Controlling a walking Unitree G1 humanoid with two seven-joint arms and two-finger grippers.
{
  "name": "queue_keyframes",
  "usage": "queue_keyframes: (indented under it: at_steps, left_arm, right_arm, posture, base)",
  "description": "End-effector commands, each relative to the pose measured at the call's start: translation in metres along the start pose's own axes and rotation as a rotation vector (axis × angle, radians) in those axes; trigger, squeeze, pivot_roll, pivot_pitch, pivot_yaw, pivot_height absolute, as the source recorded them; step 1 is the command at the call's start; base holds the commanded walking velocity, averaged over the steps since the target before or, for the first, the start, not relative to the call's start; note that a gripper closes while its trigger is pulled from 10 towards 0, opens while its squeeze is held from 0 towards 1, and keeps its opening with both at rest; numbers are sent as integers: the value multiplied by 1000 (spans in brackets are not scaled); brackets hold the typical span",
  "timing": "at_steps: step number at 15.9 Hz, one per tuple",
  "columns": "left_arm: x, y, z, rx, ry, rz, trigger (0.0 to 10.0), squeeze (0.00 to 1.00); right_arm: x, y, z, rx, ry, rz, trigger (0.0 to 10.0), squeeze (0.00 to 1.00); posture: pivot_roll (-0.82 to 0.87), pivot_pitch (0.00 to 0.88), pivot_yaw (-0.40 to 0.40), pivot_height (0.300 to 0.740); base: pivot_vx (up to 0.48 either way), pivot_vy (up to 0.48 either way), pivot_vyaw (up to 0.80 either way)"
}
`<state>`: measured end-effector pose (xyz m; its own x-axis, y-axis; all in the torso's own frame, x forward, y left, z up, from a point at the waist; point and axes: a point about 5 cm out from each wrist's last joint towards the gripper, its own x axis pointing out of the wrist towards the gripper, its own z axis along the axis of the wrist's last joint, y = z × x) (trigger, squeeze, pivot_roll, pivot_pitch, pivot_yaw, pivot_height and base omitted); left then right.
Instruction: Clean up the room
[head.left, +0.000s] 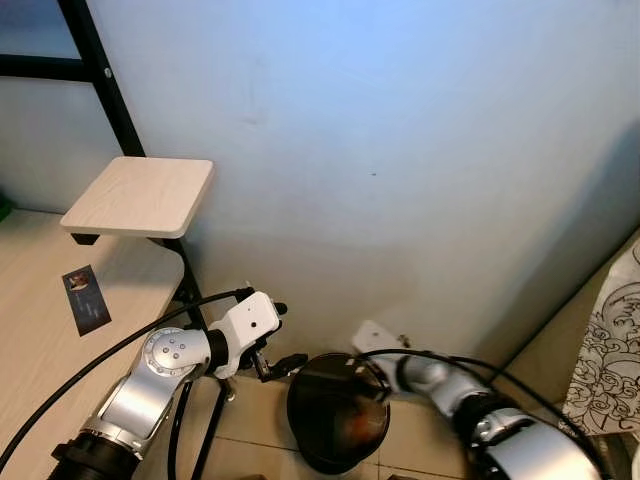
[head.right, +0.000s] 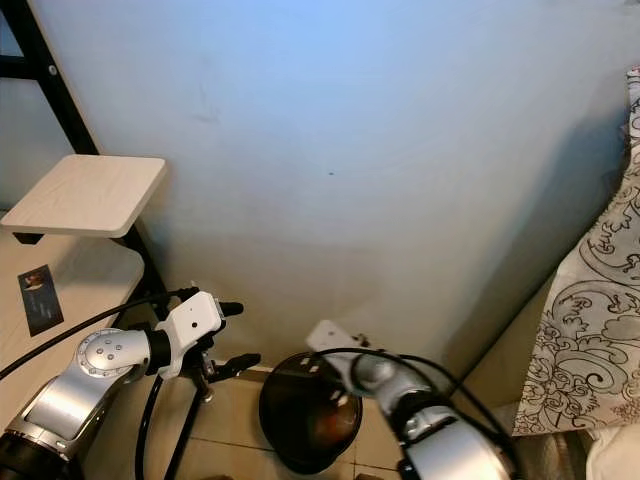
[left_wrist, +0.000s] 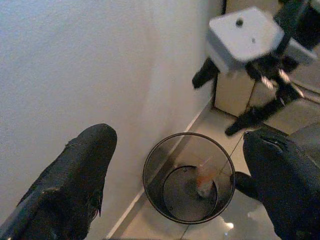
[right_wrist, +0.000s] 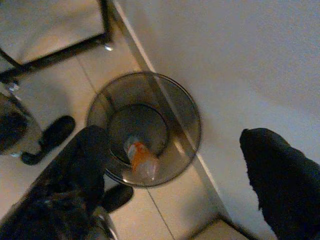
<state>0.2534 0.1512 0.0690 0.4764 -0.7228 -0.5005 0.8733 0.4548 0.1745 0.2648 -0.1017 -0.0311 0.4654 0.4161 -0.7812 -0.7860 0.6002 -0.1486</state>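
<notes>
A black mesh wastebasket (head.left: 312, 440) stands on the tiled floor against the pale wall. An orange and clear piece of rubbish (right_wrist: 142, 161) lies in its bottom, also seen as the orange piece (left_wrist: 204, 180). My left gripper (head.left: 283, 337) hangs open just left of the basket's rim, holding nothing. My right gripper (left_wrist: 220, 102) is open over the basket's far side, with nothing between its fingers. In the right wrist view the right gripper (right_wrist: 172, 137) looks down at a slant into the wastebasket (right_wrist: 192, 120).
A light wood desk (head.left: 40, 300) with a small raised shelf (head.left: 140, 195) and a dark card (head.left: 86, 298) stands at the left on black metal legs (right_wrist: 107, 45). Patterned cloth (head.right: 590, 330) hangs at the right. The wall is close behind the basket.
</notes>
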Motion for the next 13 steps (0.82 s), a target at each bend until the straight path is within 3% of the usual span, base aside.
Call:
queue_keyframes:
  at_steps: [1,3,6,8,9,11,13]
  left_arm:
    - [0,-1,-1,6,15,-7,10000,686]
    - [1,1,-1,-34,-9,54,10000,682]
    - [11,6,11,-178,-129,238,10000,682]
    - [16,5,12,-238,-151,354,10000,686]
    - [18,4,11,-234,-135,398,10000,686]
    - [17,1,9,-222,-114,427,10000,671]
    - [14,-2,6,-243,-114,457,10000,655]
  right_arm:
    - [1,1,2,51,-16,-7,10000,1000]
    - [1,0,3,175,-73,-49,10000,1000]
    - [-5,-11,-5,382,-167,-211,10000,1000]
    - [-9,-17,-11,620,-265,-324,10000,1000]
    - [-21,-25,-35,707,-303,-369,10000,1000]
    - [-45,-43,-63,745,-405,-422,10000,1000]
    - [-60,-45,-44,728,-555,-469,10000,1000]
  posture:
    - [54,0,-5,740]
    - [55,0,-8,740]
    - [42,0,4,740]
    - [21,0,21,740]
    - [17,0,25,740]
    - [10,0,38,740]
    - [3,0,42,740]
  base:
    - [0,0,0]
    - [0,0,0]
    - [0,0,0]
    - [0,0,0]
    - [0,0,0]
    - [0,0,-594]
    - [0,0,-713]
